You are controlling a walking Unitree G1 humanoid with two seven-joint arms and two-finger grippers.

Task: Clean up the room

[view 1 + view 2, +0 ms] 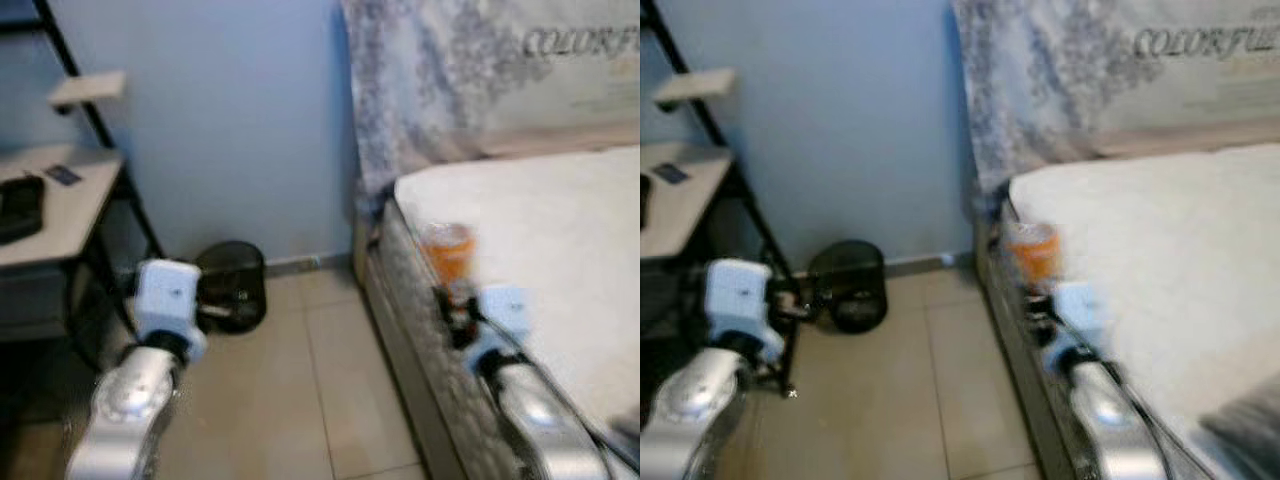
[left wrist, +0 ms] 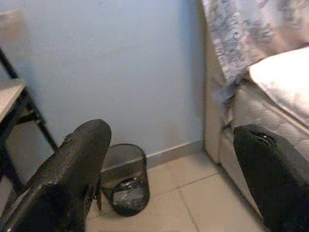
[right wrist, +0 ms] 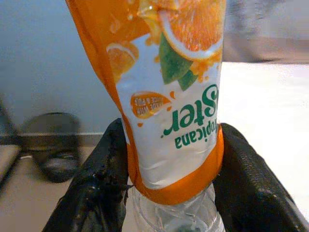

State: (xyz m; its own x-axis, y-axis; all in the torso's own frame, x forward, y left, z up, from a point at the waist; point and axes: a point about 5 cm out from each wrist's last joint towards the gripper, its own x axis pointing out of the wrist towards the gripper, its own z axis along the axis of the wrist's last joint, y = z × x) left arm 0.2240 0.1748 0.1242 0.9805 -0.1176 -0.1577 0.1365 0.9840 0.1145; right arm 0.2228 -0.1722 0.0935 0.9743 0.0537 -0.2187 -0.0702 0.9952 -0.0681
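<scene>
A: Starting closest in, our right claw (image 3: 166,193) is clamping its two black fingers (image 3: 94,188) on either side of the clear plastic bottle with the orange-and-white juice label (image 3: 164,96), which is sitting between them with its printing upside down.

B: Agreed. From the head camera we are holding that bottle (image 1: 447,252) up above the left side of the white mattress (image 1: 560,250), right by the bed's edge. It is looking blurred there, so we cannot say much about its cap end.

A: And our left claw (image 2: 169,183)?

B: Its fingers are standing wide apart with nothing between them, out over the beige tiled floor (image 1: 300,400) and pointing toward the wall.

A: Further out, we are seeing the round black mesh wastebasket (image 1: 232,283) sitting on the floor against the pale blue wall (image 1: 240,120), between the bed and the white counter with black legs (image 1: 60,200). Some dark flat things are lying on that counter, too blurred to name.

B: So we are judging this as the carrying step: the piece of rubbish is in hand and the basket is the likely place for it.

A: Then the next move is calling for swinging the right arm across to our left, away from the bed, getting the bottle above the basket's open rim, and only then letting the fingers part. The basket is sitting low and well apart from the bottle, so we are probably needing to step or bend closer.
</scene>
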